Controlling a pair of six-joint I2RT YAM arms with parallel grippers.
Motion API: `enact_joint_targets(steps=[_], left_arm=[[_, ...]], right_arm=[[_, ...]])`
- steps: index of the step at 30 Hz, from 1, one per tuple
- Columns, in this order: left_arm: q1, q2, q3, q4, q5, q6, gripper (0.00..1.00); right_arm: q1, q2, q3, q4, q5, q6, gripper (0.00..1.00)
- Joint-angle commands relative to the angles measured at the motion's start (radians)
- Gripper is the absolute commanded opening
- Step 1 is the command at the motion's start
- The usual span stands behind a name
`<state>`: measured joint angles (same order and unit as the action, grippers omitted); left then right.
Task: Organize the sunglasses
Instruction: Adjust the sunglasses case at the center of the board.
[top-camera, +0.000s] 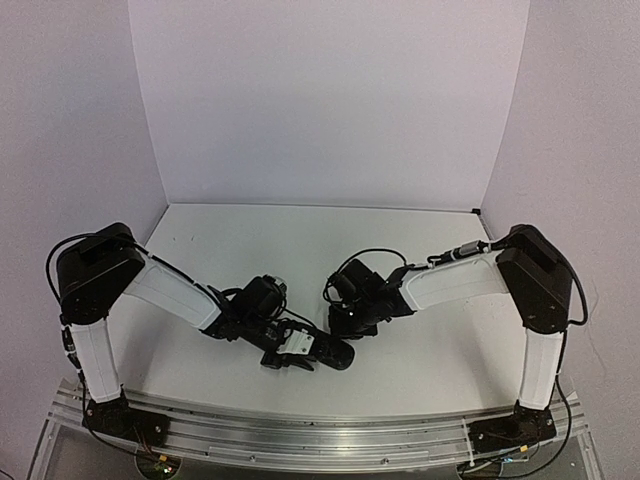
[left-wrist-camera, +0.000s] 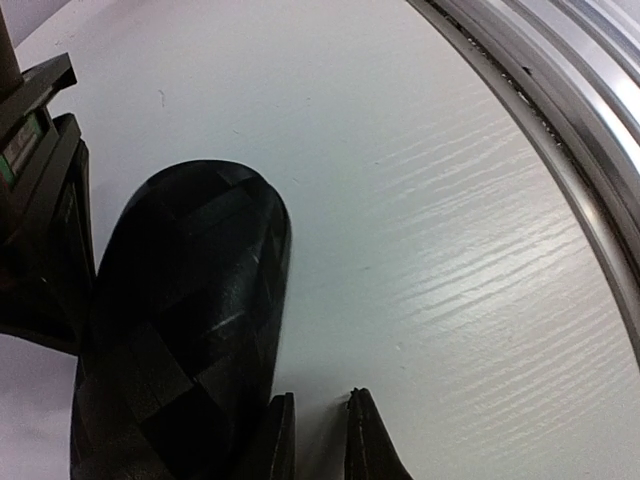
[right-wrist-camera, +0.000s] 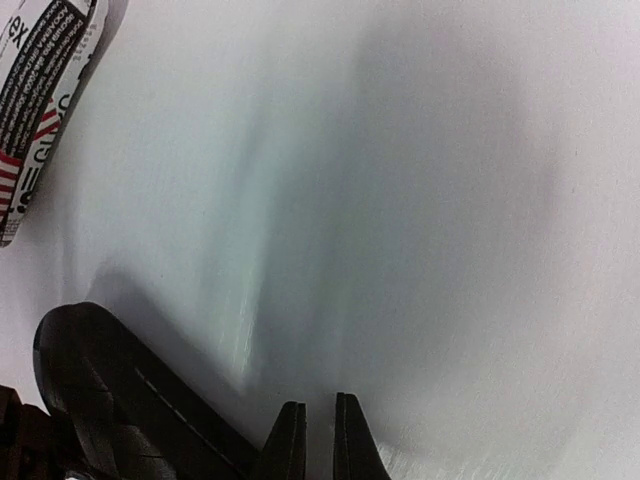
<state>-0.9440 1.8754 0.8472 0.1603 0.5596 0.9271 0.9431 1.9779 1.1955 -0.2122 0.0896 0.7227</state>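
Left gripper (left-wrist-camera: 319, 440) is pointing down at the table (left-wrist-camera: 420, 200), fingertips drawn almost together on nothing, just beside a black case (left-wrist-camera: 180, 330) that is lying flat. Right gripper (right-wrist-camera: 319, 432) is likewise pinching nearly closed around nothing, with a stripe-patterned case (right-wrist-camera: 40, 110) sitting apart at the frame's corner. Sunglasses are not showing clearly in any view, so I cannot tell where they are lying.

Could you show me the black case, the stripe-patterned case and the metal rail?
black case (left-wrist-camera: 180, 330): left wrist view, middle of its woven top.
stripe-patterned case (right-wrist-camera: 40, 100): right wrist view, its printed side, top-left corner.
metal rail (left-wrist-camera: 560, 100): left wrist view, its grooved face, upper right.
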Motion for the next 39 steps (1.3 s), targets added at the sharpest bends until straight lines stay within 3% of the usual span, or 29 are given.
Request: enact_joint_targets(steps=[1, 6, 9, 11, 14, 16, 19, 25, 33, 37, 39], left_arm=[[-0.001, 0.016, 0.086, 0.023, -0.025, 0.021, 0.13], [-0.001, -0.032, 0.172, -0.093, 0.06, -0.081, 0.16], [-0.001, -0.078, 0.202, -0.151, 0.135, -0.099, 0.28], [0.0, -0.09, 0.21, -0.168, 0.145, -0.099, 0.48], [0.019, -0.031, 0.281, -0.246, 0.081, -0.112, 0.89], [0.036, 0.031, 0.339, -0.334, 0.067, -0.126, 0.99], [0.053, 0.098, 0.408, -0.443, 0.051, -0.165, 1.0], [0.054, 0.1, 0.387, -0.354, -0.075, -0.325, 1.0], [0.145, -0.067, 0.389, -0.351, -0.018, -0.516, 1.0], [0.221, -0.031, 0.437, -0.455, -0.273, -0.638, 1.0], [0.265, -0.006, 0.451, -0.507, -0.356, -0.664, 1.0]], right_arm=[[-0.021, 0.013, 0.033, 0.017, -0.023, -0.07, 0.11], [-0.079, 0.016, 0.091, 0.017, -0.04, -0.165, 0.18], [-0.128, 0.001, 0.123, 0.016, -0.046, -0.194, 0.24], [-0.158, -0.032, 0.114, 0.016, -0.039, -0.207, 0.3], [-0.191, -0.091, 0.079, 0.014, -0.021, -0.214, 0.38], [-0.206, -0.135, 0.048, 0.013, 0.001, -0.209, 0.41], [-0.215, -0.19, 0.006, 0.009, 0.034, -0.197, 0.44], [-0.216, -0.244, -0.049, 0.007, 0.027, -0.172, 0.45], [-0.215, -0.268, -0.05, 0.014, -0.114, -0.326, 0.5], [-0.212, -0.3, -0.057, 0.031, -0.223, -0.543, 0.67], [-0.211, -0.328, -0.078, 0.045, -0.256, -0.649, 0.81]])
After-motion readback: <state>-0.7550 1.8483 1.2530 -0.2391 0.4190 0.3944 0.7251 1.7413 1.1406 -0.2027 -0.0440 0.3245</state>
